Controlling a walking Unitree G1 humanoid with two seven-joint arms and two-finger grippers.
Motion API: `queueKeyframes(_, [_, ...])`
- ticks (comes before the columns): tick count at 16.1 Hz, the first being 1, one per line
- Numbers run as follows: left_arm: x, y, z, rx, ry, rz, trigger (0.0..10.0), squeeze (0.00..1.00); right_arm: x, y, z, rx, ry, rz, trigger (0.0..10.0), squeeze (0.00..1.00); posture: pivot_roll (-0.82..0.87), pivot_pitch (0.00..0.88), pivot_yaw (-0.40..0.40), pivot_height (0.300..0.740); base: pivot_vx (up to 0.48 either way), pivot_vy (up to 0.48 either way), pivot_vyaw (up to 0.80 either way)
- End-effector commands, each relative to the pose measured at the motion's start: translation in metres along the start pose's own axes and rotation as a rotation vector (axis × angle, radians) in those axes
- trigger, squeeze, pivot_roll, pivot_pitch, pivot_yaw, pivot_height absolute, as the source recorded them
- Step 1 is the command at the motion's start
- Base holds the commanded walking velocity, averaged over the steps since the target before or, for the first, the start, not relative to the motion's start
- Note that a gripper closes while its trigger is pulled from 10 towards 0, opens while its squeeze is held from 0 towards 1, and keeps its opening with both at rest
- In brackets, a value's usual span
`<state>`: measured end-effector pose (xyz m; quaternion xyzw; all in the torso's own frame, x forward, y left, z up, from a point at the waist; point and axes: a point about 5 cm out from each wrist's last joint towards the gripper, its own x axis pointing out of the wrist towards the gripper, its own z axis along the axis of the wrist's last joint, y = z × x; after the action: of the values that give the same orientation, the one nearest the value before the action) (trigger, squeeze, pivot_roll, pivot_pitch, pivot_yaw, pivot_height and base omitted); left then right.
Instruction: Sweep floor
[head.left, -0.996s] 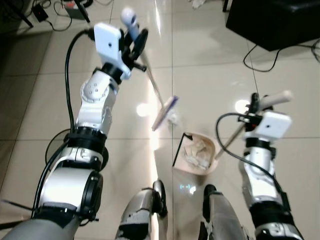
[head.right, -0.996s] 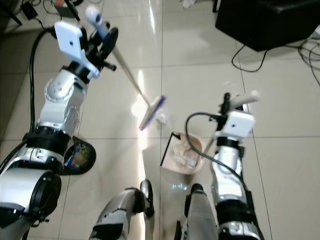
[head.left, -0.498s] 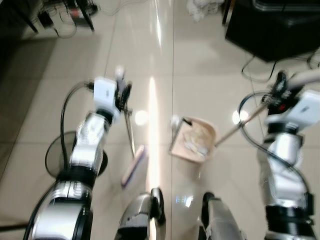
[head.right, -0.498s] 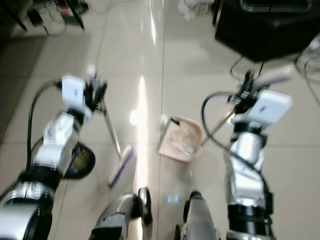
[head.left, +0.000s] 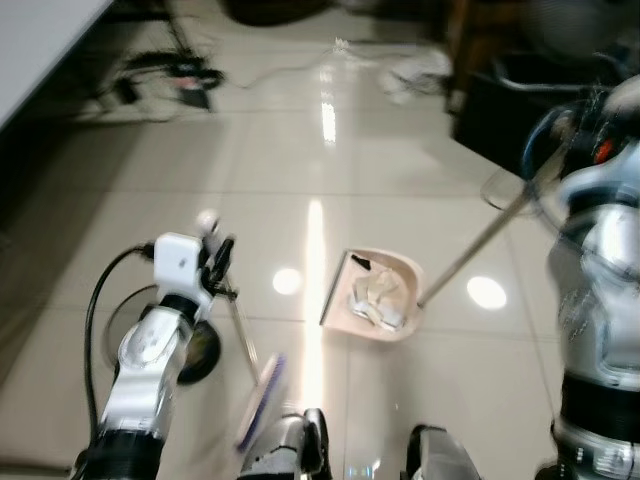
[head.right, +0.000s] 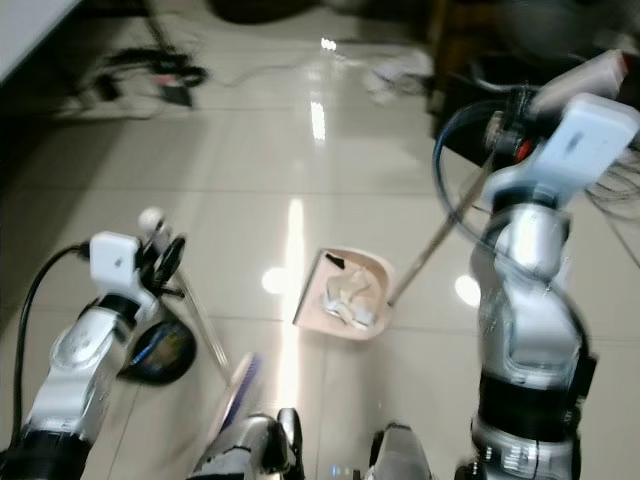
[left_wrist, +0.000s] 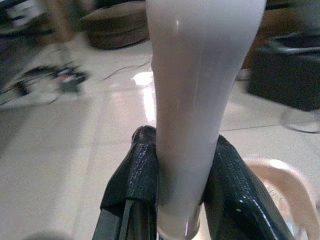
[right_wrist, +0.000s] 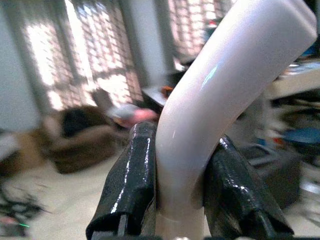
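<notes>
Above the floor ahead: dustpan (head.left: 375, 296) holding scraps | left end effector (left_wrist: 180, 192) clenched on broom (head.left: 258, 398) handle, brush head near the feet | right end effector (right_wrist: 175, 195) clenched on dustpan handle | step: likely collecting done (blurred) | next: carry pan level.

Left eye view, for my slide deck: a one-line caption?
Left gripper holds broom; right gripper holds the paper-filled dustpan above tiled floor.
</notes>
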<state>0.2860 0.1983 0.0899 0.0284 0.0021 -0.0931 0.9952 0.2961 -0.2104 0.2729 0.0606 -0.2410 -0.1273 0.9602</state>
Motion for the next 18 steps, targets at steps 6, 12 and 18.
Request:
queueKeyframes(6, [0.003, -0.015, 0.029, 0.031, -0.07, 0.052, 10.0, 0.0, 0.012, 0.006, 0.02, 0.07, -0.028, 0.045, 10.0, 0.0, -0.04, 0.073, 0.075, 0.74, 0.0, 0.0, 0.8])
queueKeyframes(12, [-0.011, -0.018, 0.027, 0.012, -0.056, 0.065, 10.0, 0.0, 0.02, 0.003, 0.022, 0.101, -0.026, 0.021, 10.0, 0.0, -0.05, 0.104, 0.069, 0.74, 0.0, 0.0, 0.8])
queueKeyframes(18, [-0.008, -0.028, 0.029, -0.014, -0.065, 0.018, 10.0, 0.0, 0.023, -0.004, 0.031, 0.17, -0.075, -0.031, 10.0, 0.0, -0.05, 0.077, 0.075, 0.74, 0.0, 0.0, 0.67])
